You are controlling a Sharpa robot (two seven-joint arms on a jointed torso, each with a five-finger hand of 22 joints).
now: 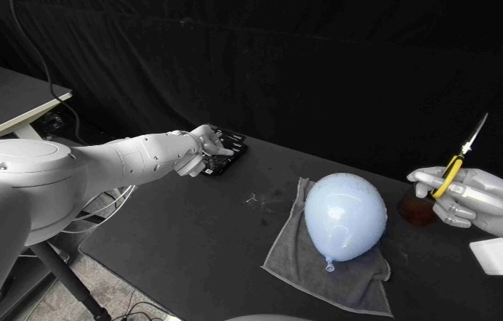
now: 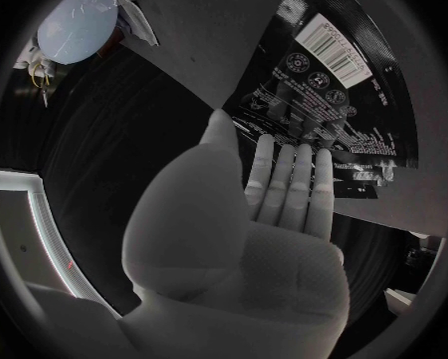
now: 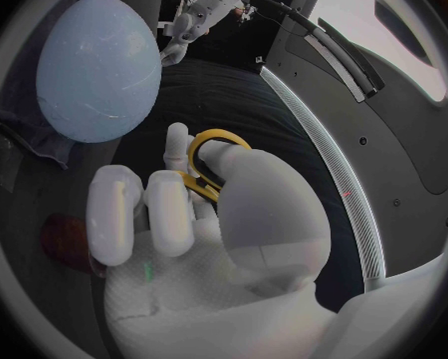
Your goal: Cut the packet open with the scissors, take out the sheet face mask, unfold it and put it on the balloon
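A black packet [image 1: 227, 155] with white print and a barcode label lies at the table's far left; it is seen close up as the packet [image 2: 324, 88] in the left wrist view. My left hand [image 1: 206, 149] rests on it, and its fingers [image 2: 288, 185] point down towards the packet's face without closing round it. A pale blue balloon [image 1: 345, 216] sits on a grey cloth [image 1: 315, 266] in the middle. My right hand [image 1: 461, 199] grips yellow-handled scissors [image 1: 458, 163] to the right of the balloon, blades up; the yellow handle [image 3: 216, 147] sits between its fingers.
A small brown object [image 1: 417, 210] stands beside my right hand. A white object [image 1: 488, 256] lies at the right edge. A small metal piece [image 1: 253, 200] lies on the table left of the cloth. A black curtain hangs behind.
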